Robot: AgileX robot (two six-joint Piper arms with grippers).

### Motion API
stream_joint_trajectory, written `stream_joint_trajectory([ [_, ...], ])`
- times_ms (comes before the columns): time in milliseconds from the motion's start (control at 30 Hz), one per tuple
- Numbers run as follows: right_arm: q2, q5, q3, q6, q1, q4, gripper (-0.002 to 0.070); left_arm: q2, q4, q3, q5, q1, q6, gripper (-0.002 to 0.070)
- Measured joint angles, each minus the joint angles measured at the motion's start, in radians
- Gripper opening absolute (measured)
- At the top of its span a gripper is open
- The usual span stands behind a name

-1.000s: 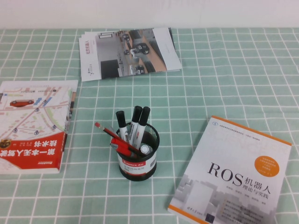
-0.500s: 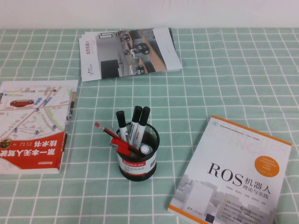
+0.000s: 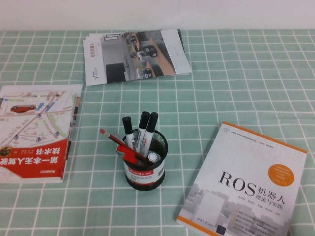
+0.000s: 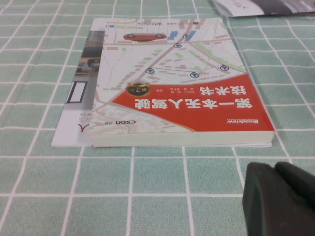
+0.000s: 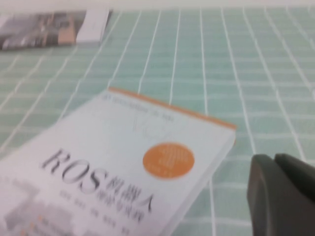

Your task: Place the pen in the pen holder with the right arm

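- Right end effector (image 5: 275,162): visible only in the right wrist view as dark fingers pressed together, empty; hangs low over the counter (image 3: 236,88) just beside the ROS book (image 3: 246,187). Absent from the high view.
- Left end effector (image 4: 274,169): visible only in the left wrist view, two dark fingers lying against each other, nothing between them; sits low near the spine of the red-and-white book (image 3: 34,132). Appears parked.
- Pen (image 3: 153,157): grey-white butt end shows inside the pen holder (image 3: 145,172), leaning against the rim on its right side.
- Pen holder: upright mid-counter, between the two books, well apart from both. Also holds three black-capped markers (image 3: 142,129) and a red pencil (image 3: 112,138).
- Progress, as a judgement: pen already lies in the holder, no arm is over it, so the task looks finished; nothing is left but staying clear.
- Writing: right-hand book reads "ROS" in large letters with Chinese characters beside it and an orange disc; the red-and-white book carries "Broadview" and "CSDN" plus a Chinese title, upside down to the robot. Holder label is red and white, text too small to read. Brochures (image 3: 135,55) at the far edge, print unreadable.
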Motion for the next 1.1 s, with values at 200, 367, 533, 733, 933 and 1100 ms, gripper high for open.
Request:
stream_joint_trajectory([
  [200,0.0,0.046,0.001,-0.11,0.0,0.053,-0.0019,0.0,0.0,0.0,0.0,0.0,0.0,-0.0004],
  [367,0.0,0.046,0.002,-0.122,0.0,0.063,-0.0019,0.0,0.0,0.0,0.0,0.0,0.0,-0.0004],
  [533,0.0,0.046,0.002,-0.126,0.0,0.066,-0.0019,0.0,0.0,0.0,0.0,0.0,0.0,-0.0004],
  [733,0.0,0.046,0.002,-0.126,0.0,0.066,-0.0019,0.0,0.0,0.0,0.0,0.0,0.0,-0.0004],
  [933,0.0,0.046,0.002,-0.128,0.0,0.073,-0.0019,0.0,0.0,0.0,0.0,0.0,0.0,-0.0004],
  [1100,0.0,0.046,0.002,-0.128,0.0,0.075,-0.0019,0.0,0.0,0.0,0.0,0.0,0.0,-0.0004],
])
